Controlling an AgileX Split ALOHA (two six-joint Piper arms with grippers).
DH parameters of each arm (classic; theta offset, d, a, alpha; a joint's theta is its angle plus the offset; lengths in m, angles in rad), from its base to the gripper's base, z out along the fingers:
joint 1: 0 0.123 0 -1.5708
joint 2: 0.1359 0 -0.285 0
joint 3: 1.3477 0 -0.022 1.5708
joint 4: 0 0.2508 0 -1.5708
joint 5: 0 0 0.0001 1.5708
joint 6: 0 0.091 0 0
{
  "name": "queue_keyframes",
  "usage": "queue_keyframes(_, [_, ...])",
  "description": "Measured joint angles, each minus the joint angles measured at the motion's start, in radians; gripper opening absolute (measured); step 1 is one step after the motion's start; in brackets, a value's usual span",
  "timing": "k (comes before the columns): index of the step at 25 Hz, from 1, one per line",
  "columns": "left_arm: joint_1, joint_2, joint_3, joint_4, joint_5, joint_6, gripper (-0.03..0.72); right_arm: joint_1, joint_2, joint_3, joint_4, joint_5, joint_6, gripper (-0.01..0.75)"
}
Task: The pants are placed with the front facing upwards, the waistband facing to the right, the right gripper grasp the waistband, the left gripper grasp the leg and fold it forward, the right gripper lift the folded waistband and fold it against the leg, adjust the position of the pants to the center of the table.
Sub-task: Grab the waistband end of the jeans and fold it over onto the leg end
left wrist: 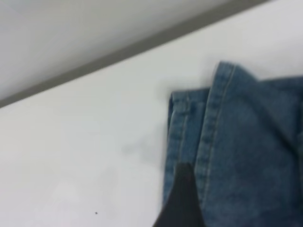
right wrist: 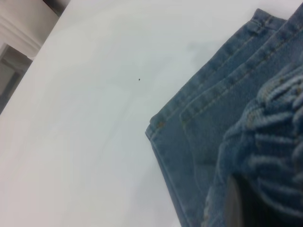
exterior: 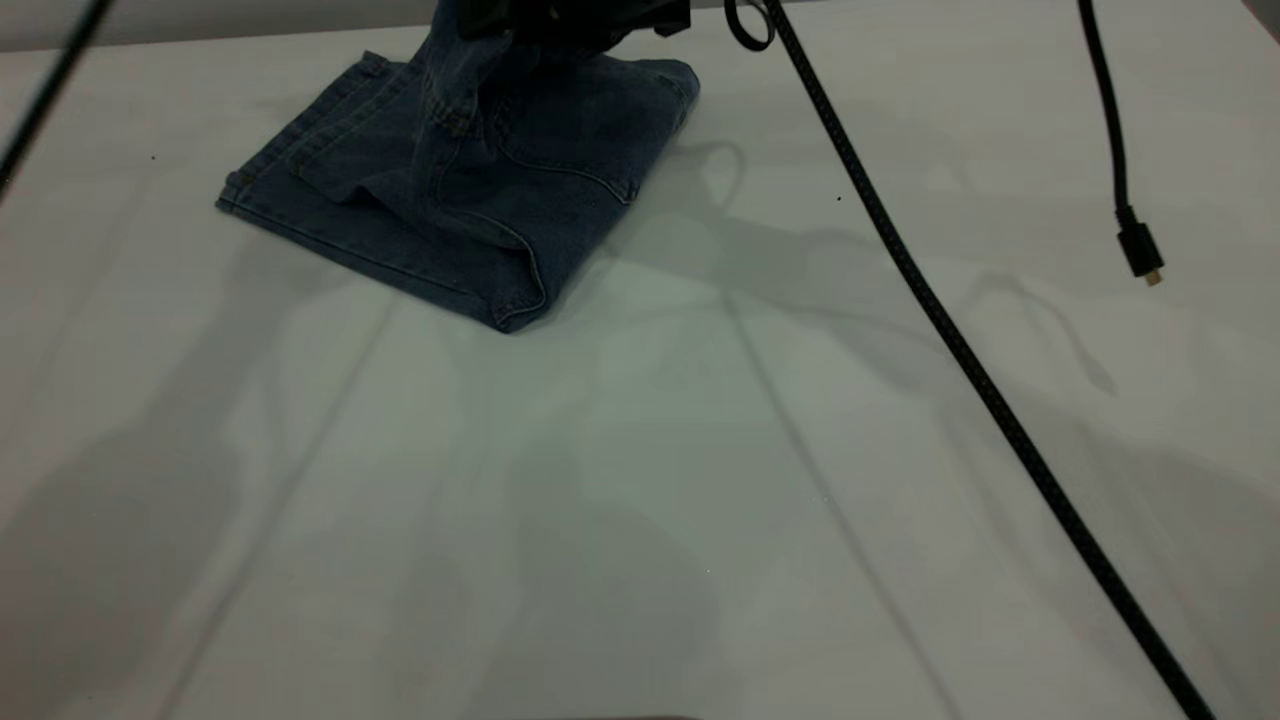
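Observation:
The blue denim pants (exterior: 560,170) lie folded on the white table (exterior: 640,520) at the far middle-left. A fold of them is drawn up to my right gripper (exterior: 540,18) at the picture's top edge. In the right wrist view my right gripper (right wrist: 246,210) is shut on the ruffled waistband (right wrist: 277,137), held above the leg hems (right wrist: 199,113). In the left wrist view my left gripper (left wrist: 232,203) hovers open over the leg hems (left wrist: 208,123). Only one of its dark fingers (left wrist: 182,201) shows.
A thick braided black cable (exterior: 950,330) runs diagonally across the right half of the table. A thinner cable with a plug (exterior: 1140,250) dangles at the right. Another dark cable (exterior: 50,90) crosses the top left corner. The table's far edge (left wrist: 142,45) is close behind the pants.

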Motion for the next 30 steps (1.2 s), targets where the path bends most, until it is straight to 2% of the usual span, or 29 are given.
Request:
queue_keyframes(3, [0.0,-0.023,-0.001,-0.016,0.0,-0.034,0.579,0.004,0.042,-0.046,0.0,0.018,0.001,0.156])
queue_keyframes(6, [0.0,-0.024,-0.001,-0.031,0.0,-0.042,0.579,0.016,0.081,-0.098,0.0,0.057,0.019,0.317])
queue_keyframes(9, [0.0,-0.024,-0.001,-0.036,0.0,-0.044,0.579,0.03,0.099,-0.14,-0.001,0.086,0.071,0.519])
queue_keyframes(11, [0.0,-0.024,-0.001,-0.037,0.0,-0.044,0.579,0.036,0.099,-0.147,-0.002,0.107,0.094,0.619])
queue_keyframes(13, [0.0,-0.024,-0.001,-0.039,0.0,-0.044,0.579,0.036,0.099,-0.15,-0.018,0.121,0.103,0.671])
queue_keyframes(18, [0.0,-0.024,-0.001,-0.055,0.0,-0.045,0.579,0.018,0.099,-0.153,-0.08,0.172,0.135,0.669])
queue_keyframes(23, [-0.001,-0.024,-0.001,-0.089,0.0,-0.043,0.579,-0.003,0.098,-0.172,-0.121,0.285,0.164,0.605])
queue_keyframes(27, [-0.001,-0.027,0.027,-0.148,0.0,-0.012,0.579,-0.054,0.096,-0.172,-0.317,0.302,0.273,0.586])
queue_keyframes(30, [-0.004,-0.027,0.116,-0.162,0.0,0.035,0.579,-0.108,0.093,-0.172,-0.493,0.322,0.412,0.586])
